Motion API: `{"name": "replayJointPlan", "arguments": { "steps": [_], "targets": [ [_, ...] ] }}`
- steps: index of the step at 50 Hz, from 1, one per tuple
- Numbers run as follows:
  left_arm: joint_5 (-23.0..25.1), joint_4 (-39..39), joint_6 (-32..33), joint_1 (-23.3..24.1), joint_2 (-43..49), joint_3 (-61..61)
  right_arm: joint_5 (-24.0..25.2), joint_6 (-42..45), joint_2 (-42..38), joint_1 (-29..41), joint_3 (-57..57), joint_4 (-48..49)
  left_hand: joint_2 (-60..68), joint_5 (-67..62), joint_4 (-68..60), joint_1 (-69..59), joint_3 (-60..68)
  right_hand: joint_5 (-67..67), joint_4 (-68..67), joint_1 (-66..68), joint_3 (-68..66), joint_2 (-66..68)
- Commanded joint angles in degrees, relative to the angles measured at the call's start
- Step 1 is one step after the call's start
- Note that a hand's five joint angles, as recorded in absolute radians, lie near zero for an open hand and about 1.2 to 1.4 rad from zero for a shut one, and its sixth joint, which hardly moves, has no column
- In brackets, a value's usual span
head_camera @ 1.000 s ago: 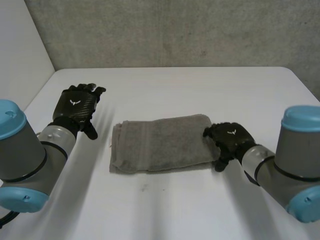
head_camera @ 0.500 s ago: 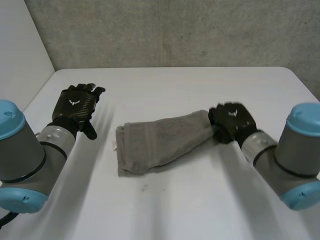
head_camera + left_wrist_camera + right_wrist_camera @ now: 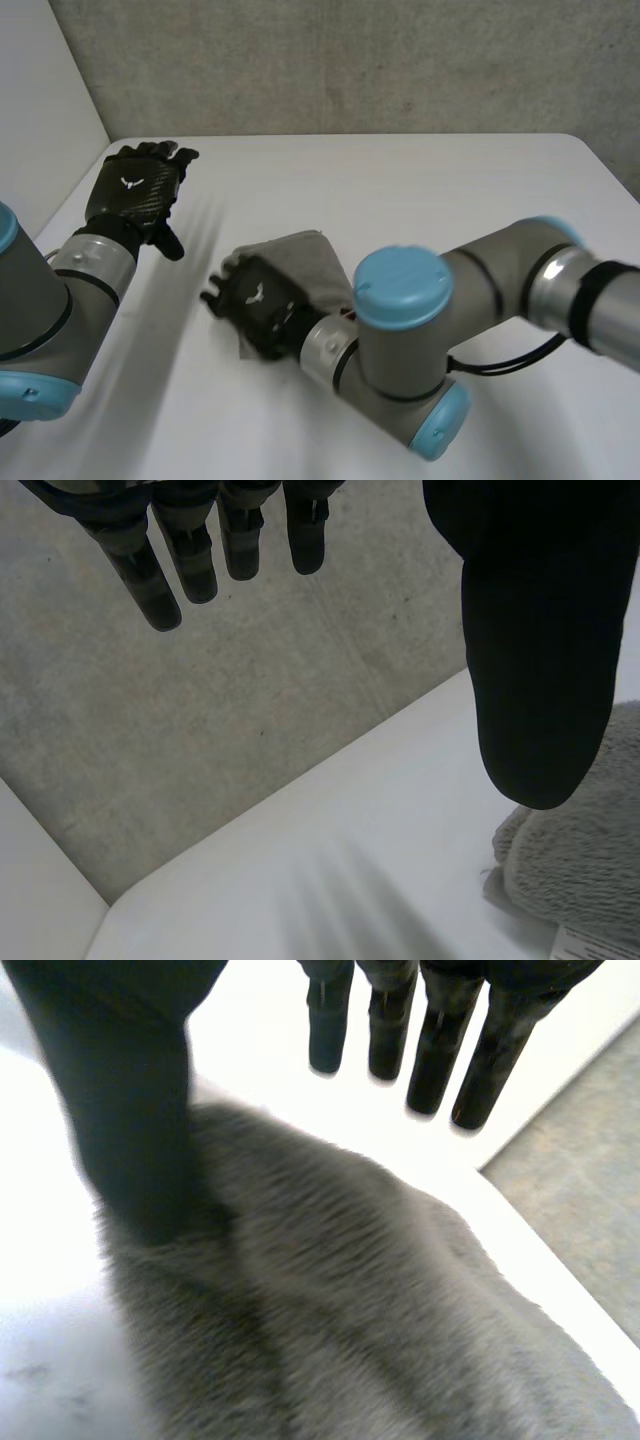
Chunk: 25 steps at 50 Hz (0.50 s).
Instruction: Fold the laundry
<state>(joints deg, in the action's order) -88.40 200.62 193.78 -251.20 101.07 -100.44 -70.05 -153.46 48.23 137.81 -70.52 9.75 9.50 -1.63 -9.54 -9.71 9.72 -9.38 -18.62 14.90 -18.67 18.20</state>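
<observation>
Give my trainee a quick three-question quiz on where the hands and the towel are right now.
1. True or false: the left hand is touching the grey towel.
2. What lies under the palm of the right hand? A) bare table B) the towel C) a shirt
3. Fill in: in each wrist view, that hand's fingers are ____ (straight or curled).

Key: 1 false, it hangs apart from the towel; 2 B; 3 straight.
</observation>
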Motion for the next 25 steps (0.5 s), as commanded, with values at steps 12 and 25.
{"name": "replayJointPlan", "arguments": {
  "steps": [12,25],
  "targets": [
    [-1.0,-14.4,-11.2,12.7,11.1,13.1,-4.9,-30.8,8.7,-15.0,-1.6,-7.3,0.7,1.4,-0.7,-0.5,0.5,9.4,8.6,-4.9,8.7,-8.2],
    [-12.7,-18.8,-14.3,13.7,22.0,15.2,-5.5,-16.5,-3.0,-13.4,6.3,-14.1,0.5,1.6,-0.5,-0.3,0.3,9.4,8.6,-4.9,8.7,-8.2]
  ]
}}
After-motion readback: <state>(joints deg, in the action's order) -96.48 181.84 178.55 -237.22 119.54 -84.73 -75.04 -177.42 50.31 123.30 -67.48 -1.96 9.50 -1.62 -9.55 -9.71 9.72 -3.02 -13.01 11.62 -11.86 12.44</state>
